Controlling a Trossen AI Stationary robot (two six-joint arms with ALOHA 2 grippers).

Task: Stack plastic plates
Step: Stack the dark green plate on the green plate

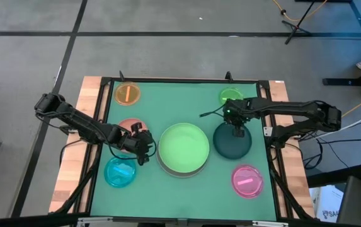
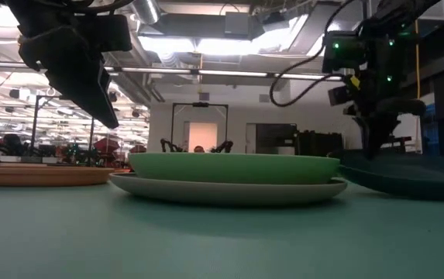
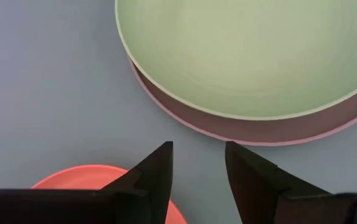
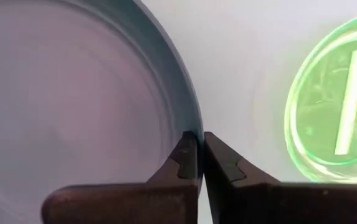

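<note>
A light green plate (image 1: 183, 148) sits nested in a grey-white plate (image 2: 229, 190) at the table's middle. To its right lies the dark green plate (image 1: 230, 146), and my right gripper (image 1: 237, 132) is shut on its far rim. My left gripper (image 1: 143, 146) is open. It hovers over the mat between the salmon plate (image 1: 127, 126) and the stack, touching nothing. In the left wrist view the salmon plate's edge (image 3: 85, 174) shows beside the left gripper (image 3: 199, 149). The small orange (image 1: 128, 94), green (image 1: 230, 96), cyan (image 1: 120, 173) and pink (image 1: 247, 181) plates lie flat near the mat's corners. My right gripper (image 4: 200, 138) pinches the dark green plate's rim (image 4: 187, 121) on its far side. One finger is inside the rim and one outside. The fingers (image 2: 376, 143) come from above, pointing down. Whether the plate (image 2: 407, 177) is off the mat I cannot tell.
The green mat (image 1: 186, 101) has bare room along its far middle and its near middle. A black frame (image 1: 104, 113) borders the mat, with wooden table edges outside it. The small green plate (image 4: 334, 112) lies close beyond the right gripper.
</note>
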